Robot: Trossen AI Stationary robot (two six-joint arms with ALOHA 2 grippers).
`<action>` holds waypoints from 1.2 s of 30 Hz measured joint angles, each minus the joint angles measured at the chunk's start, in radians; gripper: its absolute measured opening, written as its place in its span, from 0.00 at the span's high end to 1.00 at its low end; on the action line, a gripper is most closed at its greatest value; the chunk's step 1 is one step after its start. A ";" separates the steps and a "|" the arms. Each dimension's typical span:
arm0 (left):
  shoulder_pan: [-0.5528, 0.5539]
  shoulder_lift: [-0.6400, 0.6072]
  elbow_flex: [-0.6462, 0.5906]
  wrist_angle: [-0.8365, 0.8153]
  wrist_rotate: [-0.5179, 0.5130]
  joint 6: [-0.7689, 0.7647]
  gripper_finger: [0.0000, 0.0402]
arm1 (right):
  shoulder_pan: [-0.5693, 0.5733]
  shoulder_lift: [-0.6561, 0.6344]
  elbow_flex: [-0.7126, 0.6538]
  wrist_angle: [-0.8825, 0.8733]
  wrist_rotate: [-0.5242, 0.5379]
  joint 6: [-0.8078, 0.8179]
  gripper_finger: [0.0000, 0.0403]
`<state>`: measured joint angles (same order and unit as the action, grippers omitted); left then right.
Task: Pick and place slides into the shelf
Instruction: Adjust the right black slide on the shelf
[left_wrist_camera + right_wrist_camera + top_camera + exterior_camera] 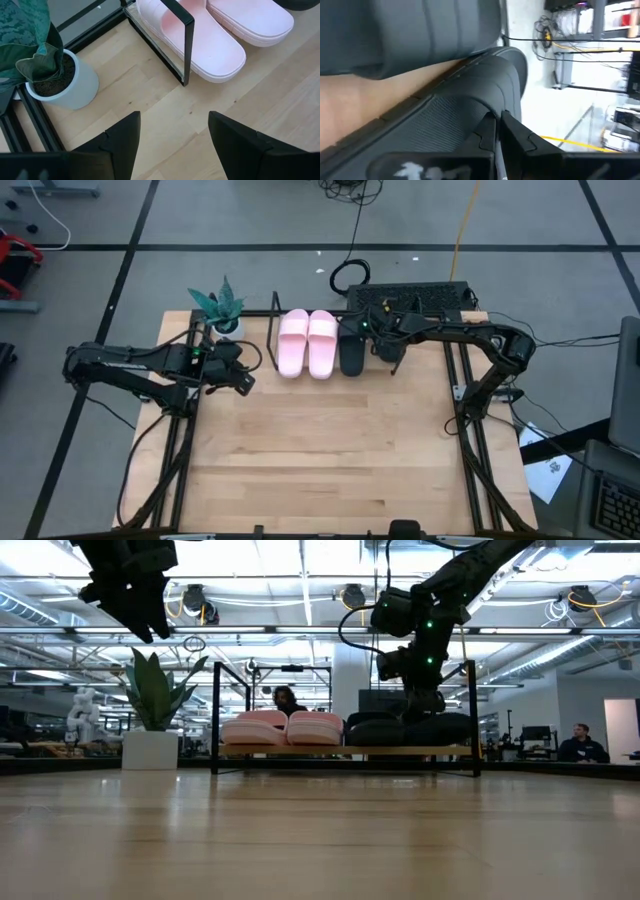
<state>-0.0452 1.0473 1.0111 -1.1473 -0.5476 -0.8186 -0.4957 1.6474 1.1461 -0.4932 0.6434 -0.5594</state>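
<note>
Slides line the shelf at the high view's upper centre.
Pale pink pair beside black slides; right gripper pinched shut on a black slide's strap; left gripper parted, empty.

Pale pink slides, black slides, light wooden shelf.

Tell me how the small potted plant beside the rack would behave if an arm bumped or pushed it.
The potted plant looks apt to tip: its tall leaves rise well above a small white pot. On the smooth wooden tabletop it might slide first if pushed low. The exposed soil would probably spill if it went over.
</note>
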 joint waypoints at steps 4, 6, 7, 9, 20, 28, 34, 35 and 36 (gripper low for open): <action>0.000 0.000 0.000 0.000 0.006 -0.003 0.41 | 0.000 0.000 0.000 0.016 0.017 0.014 1.00; 0.000 0.000 0.000 0.000 0.011 -0.005 0.41 | 0.000 0.000 0.000 0.016 0.015 0.027 1.00; 0.000 0.000 0.000 0.000 0.012 -0.006 0.41 | 0.000 0.000 0.000 0.017 0.015 0.035 1.00; 0.000 0.000 0.000 0.000 0.014 -0.006 0.41 | 0.000 0.000 0.000 0.017 0.013 0.052 1.00; 0.000 0.000 0.000 0.000 0.015 -0.007 0.41 | 0.046 0.000 0.005 0.006 0.014 0.111 1.00; 0.000 0.000 0.000 0.001 0.015 -0.007 0.41 | 0.052 0.000 0.035 -0.052 0.011 0.166 1.00; 0.000 0.000 0.000 0.001 0.015 0.002 0.41 | 0.075 -0.001 0.036 -0.099 0.011 0.182 1.00; 0.000 0.000 0.000 0.000 0.015 0.002 0.41 | 0.076 -0.001 0.037 -0.105 0.011 0.183 1.00; 0.000 0.000 0.000 0.001 0.015 0.002 0.41 | 0.077 -0.001 0.037 -0.110 0.012 0.186 1.00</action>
<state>-0.0454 1.0473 1.0111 -1.1465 -0.5323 -0.8168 -0.4186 1.6466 1.1828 -0.6034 0.6553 -0.3737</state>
